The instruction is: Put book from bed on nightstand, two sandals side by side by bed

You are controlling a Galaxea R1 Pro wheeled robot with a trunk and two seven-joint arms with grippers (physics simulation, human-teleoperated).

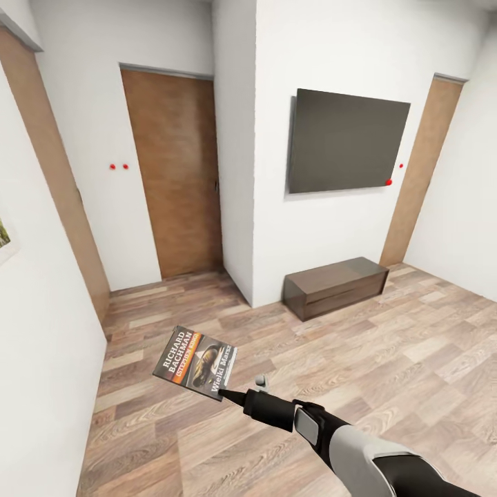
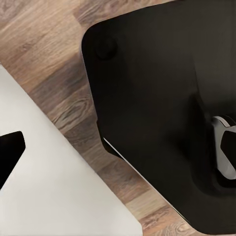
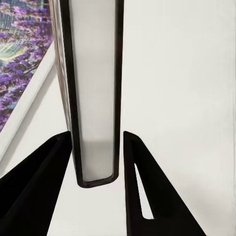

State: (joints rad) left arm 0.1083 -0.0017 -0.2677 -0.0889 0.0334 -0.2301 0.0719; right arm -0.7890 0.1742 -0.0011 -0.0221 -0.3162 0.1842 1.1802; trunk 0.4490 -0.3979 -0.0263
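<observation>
right tool [image 1: 231, 395] clamped on the book [image 1: 195, 362] at its lower edge, held above the wood floor [image 1: 386, 359], facing a wall tv [image 1: 345, 141]. keep clamped, book level, during transit toward nightstand. left tool: cannot tell.

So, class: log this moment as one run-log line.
right gripper: shut on book | book: held above wood floor | facing: TV, low cabinet, door
</observation>
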